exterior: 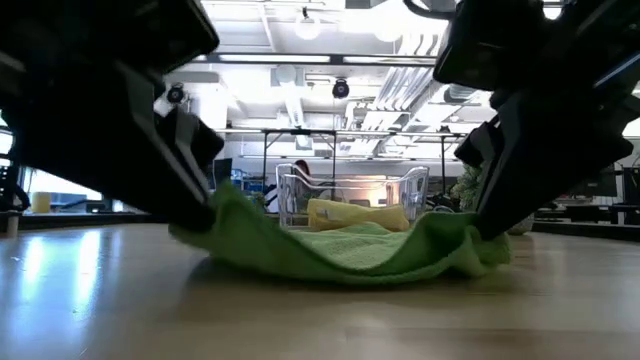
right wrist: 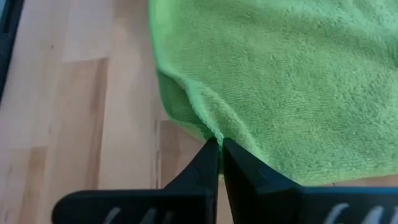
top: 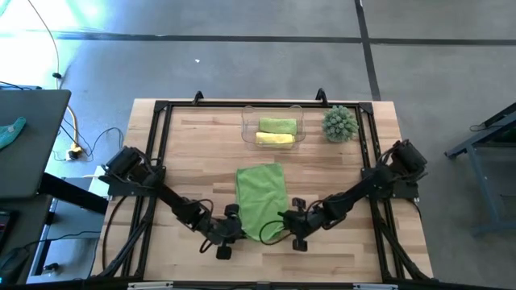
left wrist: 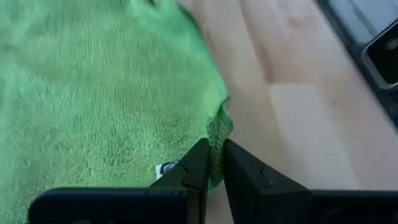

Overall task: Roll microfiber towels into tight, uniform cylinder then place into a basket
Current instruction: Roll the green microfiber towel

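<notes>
Pinching the near edge of a lime green towel (top: 263,196) at both corners, low in the middle of the high view. Left gripper (left wrist: 214,167) clamped narrow on the towel's corner, a small white tag showing beside the fingers; right gripper (right wrist: 220,155) likewise closed tight on the opposite corner, the hem gathered between its tips. Seen from table height, both corners lifted slightly off the tabletop (top: 201,153), the cloth sagging between them. Spread flat otherwise, stretching up the frame toward the basket (top: 247,133) at upper centre. Already in that clear tub: one green rolled towel (top: 276,125) and one yellow rolled towel (top: 274,139), lying side by side.

Judged as the start of rolling the last towel: edge gripped, no turn yet made. Next move likely calling for both corners to be carried together up the frame, kept level so the roll stays even and tight.

Bare wood open on both sides of the cloth and between its far edge and the tub. Spiky green plant (top: 339,123) standing to the right of the basket, well clear of the rolling path.
</notes>
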